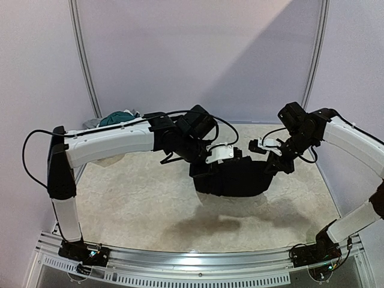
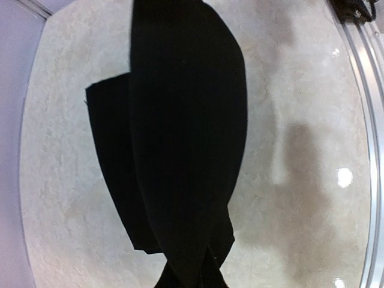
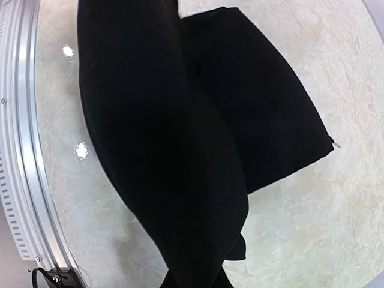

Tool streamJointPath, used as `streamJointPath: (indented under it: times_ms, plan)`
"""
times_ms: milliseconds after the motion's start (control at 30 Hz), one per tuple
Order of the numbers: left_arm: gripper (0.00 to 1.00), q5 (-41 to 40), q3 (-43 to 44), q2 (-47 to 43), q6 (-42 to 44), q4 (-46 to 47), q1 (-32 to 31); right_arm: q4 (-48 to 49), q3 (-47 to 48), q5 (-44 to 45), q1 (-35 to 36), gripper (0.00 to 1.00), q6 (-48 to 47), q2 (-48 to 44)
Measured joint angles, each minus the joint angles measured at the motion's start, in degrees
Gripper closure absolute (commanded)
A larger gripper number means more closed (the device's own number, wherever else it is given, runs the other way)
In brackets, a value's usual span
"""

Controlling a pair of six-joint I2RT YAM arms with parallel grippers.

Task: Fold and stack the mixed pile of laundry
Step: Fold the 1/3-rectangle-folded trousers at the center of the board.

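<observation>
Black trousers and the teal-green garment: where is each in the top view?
black trousers [image 1: 235,180]: top view, middle of the hanging fabric.
teal-green garment [image 1: 117,118]: top view, its bunched upper surface, far left.

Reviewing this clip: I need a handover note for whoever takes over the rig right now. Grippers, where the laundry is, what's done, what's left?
Left gripper: shut on the black trousers.
Right gripper: shut on the same trousers, which hang between the two grippers above the table.
Teal-green garment: bunched at the far left, behind the left arm.
Done: trousers picked up; no folded stack visible.
Left: lay the trousers down and fold them, then fold and stack the rest.
</observation>
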Motion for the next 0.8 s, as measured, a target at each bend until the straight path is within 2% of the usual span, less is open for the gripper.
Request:
streamJointPath:
  times_ms: [200,367,400,500,533,600,667,700,800]
  plan:
    - [1.0,6.21,1.79,5.97,-3.98,-2.32,5.6,-0.46,10.6,-0.2,-2.12,0.93,0.85,11.74]
    - [1.0,9.92,10.75,13.22,-8.31,-3.1,12.92,0.61,20.87,-0.55,-4.79,0.9,1.55,23.06]
    - [0.94,10.49,14.93,16.11,-9.38,-4.28,14.4,0.9,24.72,-0.26,-5.2,0.87,1.92,26.84]
    - [0.58,11.23,24.28,23.61,-11.91,-5.35,17.31,1.6,34.18,0.59,-6.49,0.6,3.21,35.91]
    - [0.47,11.26,27.8,26.58,-12.87,-6.91,18.12,2.29,38.69,1.31,-6.84,0.56,3.85,40.17]
    - [0.38,10.1,33.18,31.71,-15.58,-7.78,19.41,2.71,47.04,2.6,-7.48,0.46,5.68,48.43]
    - [0.27,8.55,33.83,33.77,-18.6,-8.26,20.09,3.19,51.87,2.69,-8.46,0.32,8.33,54.29]
    - [0.21,7.78,32.52,33.83,-19.98,-8.31,20.28,3.43,52.11,2.05,-9.16,0.27,9.97,55.8]
    - [0.17,5.51,22.34,28.55,-23.74,-3.48,20.0,4.66,47.78,0.17,-11.67,0.14,14.91,54.69]
